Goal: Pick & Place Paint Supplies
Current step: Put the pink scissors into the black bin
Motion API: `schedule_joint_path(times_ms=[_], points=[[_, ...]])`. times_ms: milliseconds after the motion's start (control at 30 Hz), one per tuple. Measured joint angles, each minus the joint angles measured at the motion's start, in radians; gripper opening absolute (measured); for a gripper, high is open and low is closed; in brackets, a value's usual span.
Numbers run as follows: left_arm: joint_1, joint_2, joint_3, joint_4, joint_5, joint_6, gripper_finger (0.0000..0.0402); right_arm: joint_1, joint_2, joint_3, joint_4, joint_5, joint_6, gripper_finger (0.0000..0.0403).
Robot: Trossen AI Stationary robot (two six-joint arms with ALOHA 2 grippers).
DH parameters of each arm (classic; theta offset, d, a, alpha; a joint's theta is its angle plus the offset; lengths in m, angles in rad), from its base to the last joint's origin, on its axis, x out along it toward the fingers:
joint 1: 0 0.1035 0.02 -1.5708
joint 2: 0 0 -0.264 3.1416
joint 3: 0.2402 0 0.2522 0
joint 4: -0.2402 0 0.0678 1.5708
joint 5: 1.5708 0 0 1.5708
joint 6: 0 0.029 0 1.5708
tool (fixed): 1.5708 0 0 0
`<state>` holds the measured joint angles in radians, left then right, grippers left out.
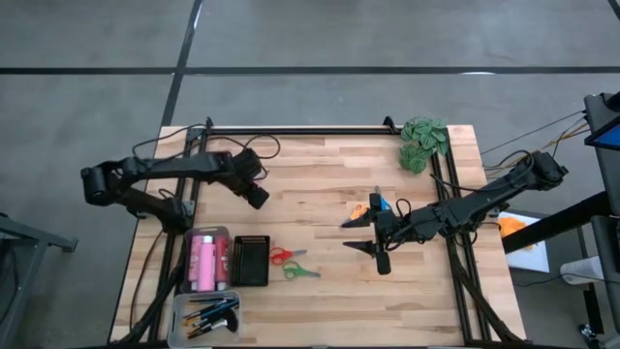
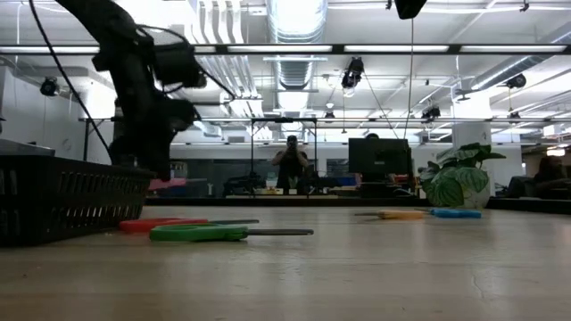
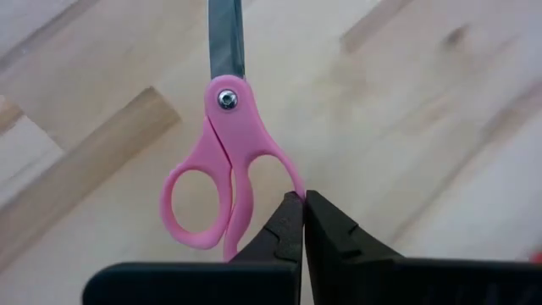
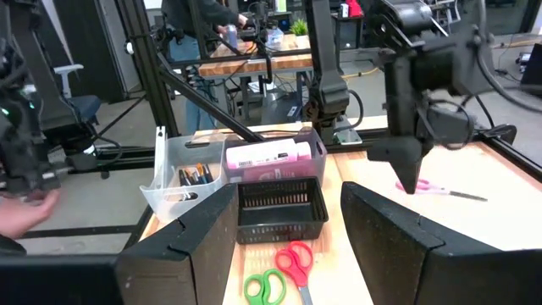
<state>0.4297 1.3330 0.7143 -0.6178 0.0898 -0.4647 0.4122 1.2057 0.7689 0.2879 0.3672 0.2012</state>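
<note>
Pink-handled scissors point(image 3: 222, 161) hang from my left gripper point(image 3: 303, 195), which is shut on them over the table's left half point(image 1: 260, 198). Their handle end point(image 2: 169, 184) shows raised above the wood. My right gripper point(image 1: 360, 236) stands open and level above the table's right half, holding nothing. Red scissors point(image 1: 281, 256) and green scissors point(image 1: 301, 272) lie flat beside a black basket point(image 1: 251, 260). Orange scissors point(image 1: 360, 210) and blue scissors point(image 1: 380, 204) lie by the right arm. Pink paint bottles point(image 1: 205, 262) lie in a clear basket, and brushes point(image 1: 211, 314) lie in a clear bin. My left gripper pinches the outer rim of one finger loop point(image 3: 294, 181) of the pink scissors between its two fingertips. The fingers come steeply from above. The handle end is lifted off the wood and the blade point(image 4: 461, 195) points away, nearly level; whether its tip rests on the table I cannot tell.
A green leafy clump point(image 1: 424, 143) sits at the far right corner. A black rail runs along the far edge point(image 1: 291, 129). Bare wood lies in the table's middle and near right. People stand in the room beyond the table point(image 2: 291, 160).
</note>
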Motion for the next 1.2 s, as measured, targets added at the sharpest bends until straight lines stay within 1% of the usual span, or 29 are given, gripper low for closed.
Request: schedule_joint_path(times_ms=[67,200,400,533,900,1033,1200], points=[[-0.022,-0.039,0.000,-0.003,0.000,-0.056,0.0000,0.000,0.000,0.000,0.000,0.000,0.000,0.0209],[-0.079,-0.110,0.000,-0.009,0.000,-0.230,0.0000,0.000,0.000,0.000,0.000,0.000,0.000,0.0209],[-0.225,-0.178,0.000,-0.010,0.001,-0.474,0.0000,0.000,0.000,0.000,0.000,0.000,0.000,0.0209],[-0.343,-0.195,0.001,-0.014,0.007,-0.648,0.0000,0.000,0.000,0.000,0.000,0.000,0.000,0.0209],[-0.676,-0.193,0.029,-0.013,0.007,-1.105,0.0000,0.000,0.000,0.000,0.000,0.000,0.000,0.0209],[-0.779,-0.193,0.055,-0.015,-0.042,-1.245,0.0000,0.000,0.000,0.000,0.000,0.000,0.000,0.0209],[-0.893,-0.184,0.080,-0.014,-0.153,-1.375,0.0000,0.000,0.000,0.000,0.000,0.000,0.000,0.0209]])
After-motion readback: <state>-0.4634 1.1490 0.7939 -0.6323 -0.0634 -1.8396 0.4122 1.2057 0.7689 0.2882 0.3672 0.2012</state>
